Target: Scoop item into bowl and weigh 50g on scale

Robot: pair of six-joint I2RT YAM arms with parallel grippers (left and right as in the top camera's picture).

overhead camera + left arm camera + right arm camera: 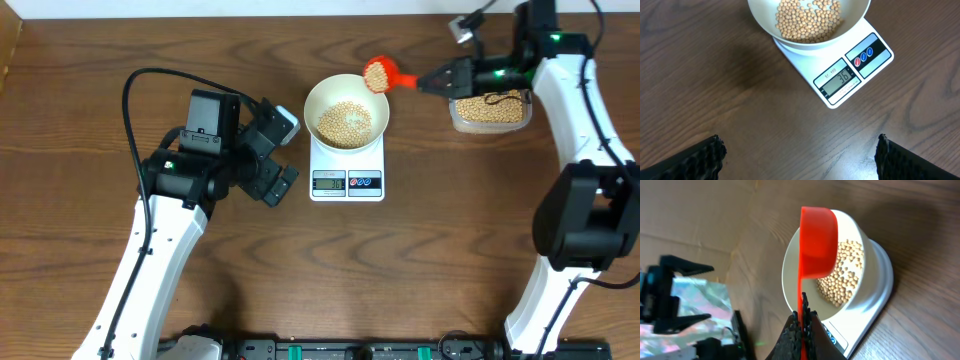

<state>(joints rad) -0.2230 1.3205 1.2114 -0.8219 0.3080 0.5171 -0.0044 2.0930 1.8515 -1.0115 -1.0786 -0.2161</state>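
A white bowl (312, 97) partly filled with tan beans (345, 122) stands on the white scale (347, 183). In the left wrist view the scale (840, 80) reads 36 under the bowl (765, 22). My right gripper (432, 80) is shut on the handle of a red scoop (380, 73), which holds beans at the bowl's back right rim. From the right wrist, the scoop (817, 240) is held upright at the bowl's rim, gripper (802, 325) clamped on its handle. My left gripper (278, 150) stands open just left of the scale, nothing between its fingers (700, 160).
A clear plastic tub (490, 110) of beans sits at the back right, under my right arm. The left arm's black cable (135, 90) loops over the table at the left. Black equipment lines the front edge (330, 350).
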